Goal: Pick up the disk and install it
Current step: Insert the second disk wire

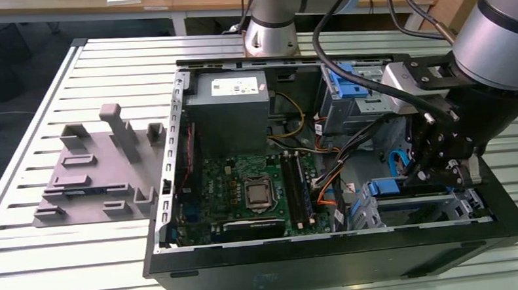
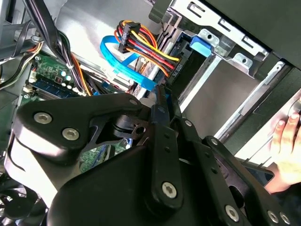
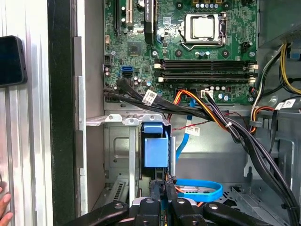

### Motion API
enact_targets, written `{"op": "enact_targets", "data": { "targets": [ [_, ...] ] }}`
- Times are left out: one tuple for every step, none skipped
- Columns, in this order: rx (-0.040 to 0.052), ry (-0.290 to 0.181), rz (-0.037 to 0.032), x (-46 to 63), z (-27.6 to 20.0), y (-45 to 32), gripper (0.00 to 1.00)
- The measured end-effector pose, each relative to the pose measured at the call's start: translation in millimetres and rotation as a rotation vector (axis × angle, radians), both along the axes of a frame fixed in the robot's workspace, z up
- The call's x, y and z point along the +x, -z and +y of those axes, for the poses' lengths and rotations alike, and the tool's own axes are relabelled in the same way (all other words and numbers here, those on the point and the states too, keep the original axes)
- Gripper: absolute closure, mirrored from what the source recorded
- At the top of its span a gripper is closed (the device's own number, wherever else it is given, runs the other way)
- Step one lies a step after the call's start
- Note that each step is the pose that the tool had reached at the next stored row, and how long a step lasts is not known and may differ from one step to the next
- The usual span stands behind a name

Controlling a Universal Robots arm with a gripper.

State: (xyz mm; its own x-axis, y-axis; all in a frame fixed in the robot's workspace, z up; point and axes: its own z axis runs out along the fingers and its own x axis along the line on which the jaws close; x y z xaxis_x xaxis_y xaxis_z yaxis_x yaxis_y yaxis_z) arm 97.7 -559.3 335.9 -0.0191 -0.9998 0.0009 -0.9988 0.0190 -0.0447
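In the case's drive cage (image 3: 117,120), the disk (image 3: 155,146) stands on edge, pinched by the fingers (image 3: 164,188).

One open computer case (image 1: 334,259), one motherboard (image 1: 243,191), one grey power supply box (image 1: 231,113), one hand (image 2: 289,150).

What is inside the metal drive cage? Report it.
The disk, blue carrier end showing, sits in the drive cage, gripped by the pincer. Its label and the cage floor beneath are covered.
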Motion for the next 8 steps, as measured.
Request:
{"op": "enact_targets", "data": {
  "targets": [
    [0.0, 0.0, 0.0, 0.0, 0.0, 0.1, 0.84],
    [0.0, 0.0, 0.0, 0.0, 0.0, 0.3, 0.84],
    [0.0, 0.0, 0.0, 0.0, 0.0, 0.4, 0.84],
    [0.0, 0.0, 0.0, 0.1, 0.0, 0.5, 0.84],
    [0.0, 0.001, 0.0, 0.3, 0.0, 0.6, 0.84],
    [-0.0001, 0.001, 0.0, 0.5, 0.0, 0.6, 0.84],
    [0.0001, 0.001, 0.0, 0.9, 0.0, 0.6, 0.84],
    [0.0001, 0.001, 0.0, 1.4, 0.0, 0.7, 0.84]
  ]
}}
